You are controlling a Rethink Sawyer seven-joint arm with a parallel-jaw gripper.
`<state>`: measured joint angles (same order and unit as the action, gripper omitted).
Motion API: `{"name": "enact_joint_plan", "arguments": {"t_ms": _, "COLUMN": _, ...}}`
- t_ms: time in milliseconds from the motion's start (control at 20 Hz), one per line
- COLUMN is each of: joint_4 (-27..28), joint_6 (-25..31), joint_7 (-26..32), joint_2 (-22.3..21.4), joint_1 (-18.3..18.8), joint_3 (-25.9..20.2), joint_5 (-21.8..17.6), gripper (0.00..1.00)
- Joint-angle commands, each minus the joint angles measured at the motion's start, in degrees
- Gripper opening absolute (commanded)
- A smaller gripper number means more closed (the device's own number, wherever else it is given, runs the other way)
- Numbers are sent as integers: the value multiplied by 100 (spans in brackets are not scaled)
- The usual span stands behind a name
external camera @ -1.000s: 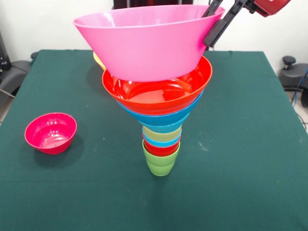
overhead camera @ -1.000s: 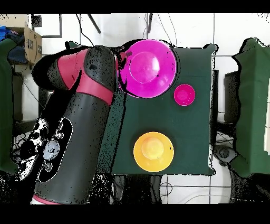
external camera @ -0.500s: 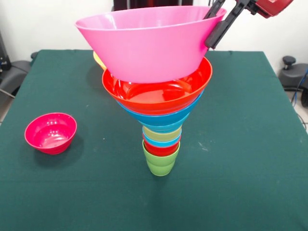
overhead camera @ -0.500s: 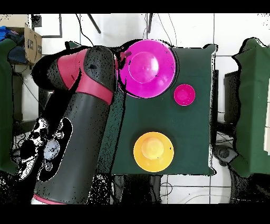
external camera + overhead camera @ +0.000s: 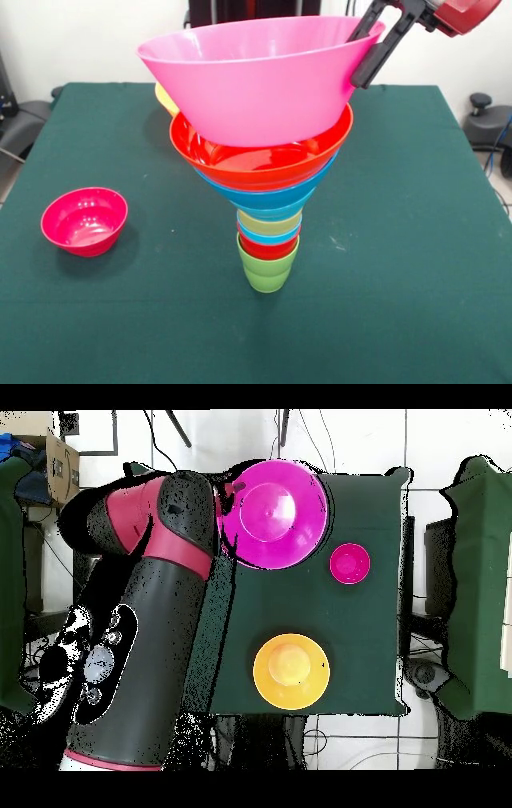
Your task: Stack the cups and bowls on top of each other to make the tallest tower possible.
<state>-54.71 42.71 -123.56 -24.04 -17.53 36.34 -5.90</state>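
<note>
Between the fingers of the black claw [image 5: 370, 44], clamped on its rim, hangs the large glossy pink plastic bowl [image 5: 256, 80], tilted. Directly below stands the multicoloured funnel-shaped tower [image 5: 268, 208]. Well away from the claw rests the small magenta bowl [image 5: 84, 221].

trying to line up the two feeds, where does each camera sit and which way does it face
Front view: across the table, facing the tower; only the gripper shows, clamped on the pink bowl rim.
Overhead view: above, looking straight down; the red and black arm fills the left.
Shared: pink bowl, small magenta bowl, yellow-orange bowl.
</note>
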Motion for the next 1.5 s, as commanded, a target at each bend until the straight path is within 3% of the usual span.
{"name": "enact_joint_plan", "arguments": {"t_ms": 50, "joint_4": -480, "joint_6": 682, "joint_7": 731, "joint_2": 171, "joint_1": 12, "joint_3": -745, "joint_5": -323, "gripper": 0}}
{"name": "enact_joint_plan", "arguments": {"t_ms": 1500, "joint_4": -758, "joint_6": 277, "joint_7": 639, "joint_2": 152, "joint_1": -26, "joint_3": -687, "joint_5": -478, "gripper": 0}}
